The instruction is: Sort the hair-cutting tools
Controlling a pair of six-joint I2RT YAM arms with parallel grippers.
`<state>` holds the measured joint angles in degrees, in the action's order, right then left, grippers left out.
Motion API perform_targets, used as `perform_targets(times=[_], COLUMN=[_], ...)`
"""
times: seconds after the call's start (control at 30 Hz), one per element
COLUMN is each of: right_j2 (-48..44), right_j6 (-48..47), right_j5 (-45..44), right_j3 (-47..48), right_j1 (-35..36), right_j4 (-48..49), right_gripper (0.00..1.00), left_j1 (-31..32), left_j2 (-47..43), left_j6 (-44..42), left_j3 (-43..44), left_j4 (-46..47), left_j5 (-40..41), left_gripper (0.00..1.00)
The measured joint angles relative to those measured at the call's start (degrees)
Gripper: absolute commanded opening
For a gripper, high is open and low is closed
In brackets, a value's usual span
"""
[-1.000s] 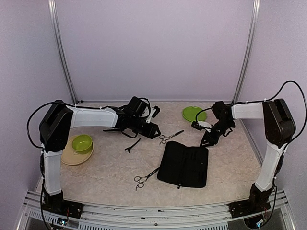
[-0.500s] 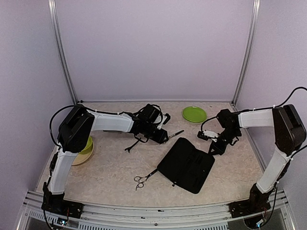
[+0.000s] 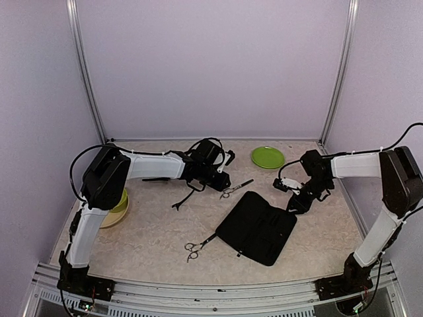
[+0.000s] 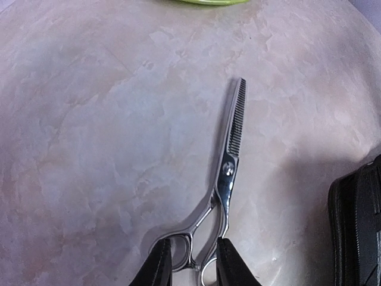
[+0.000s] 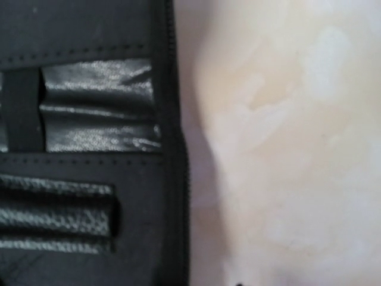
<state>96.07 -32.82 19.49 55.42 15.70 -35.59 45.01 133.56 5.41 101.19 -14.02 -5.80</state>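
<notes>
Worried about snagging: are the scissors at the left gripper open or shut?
Shut: the scissors lie with blades together, no gap showing.

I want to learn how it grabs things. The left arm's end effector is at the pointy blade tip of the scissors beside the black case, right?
No. The left end effector sits at the ring handles of the scissors, not the blade tip; the toothed blade points away from it. The black case is beside them, as the left wrist view shows.

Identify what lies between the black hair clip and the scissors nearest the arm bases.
Nothing: only bare table separates the hair clip from the near scissors, as the top view shows.
</notes>
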Motion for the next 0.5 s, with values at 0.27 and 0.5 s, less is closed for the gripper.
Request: perform_targets(times=[0.27,0.5], right_j2=[-0.22,-0.31], right_j6=[0.13,0.11], right_j5=[0.44,0.87], right_j3=[0.00,-0.02], right_j1=[0.00,0.00], right_j4=[0.28,0.44], right_gripper=[0.36,0.36], left_j1=[-0.17,0.31], left_j2=[2.84,3.93], left_j6=[-0.37,-1.01], left_j3=[2.80,3.67], left_j4=[-1.16,-1.81], left_j5=[0.31,2.01], left_gripper=[0.31,0.29])
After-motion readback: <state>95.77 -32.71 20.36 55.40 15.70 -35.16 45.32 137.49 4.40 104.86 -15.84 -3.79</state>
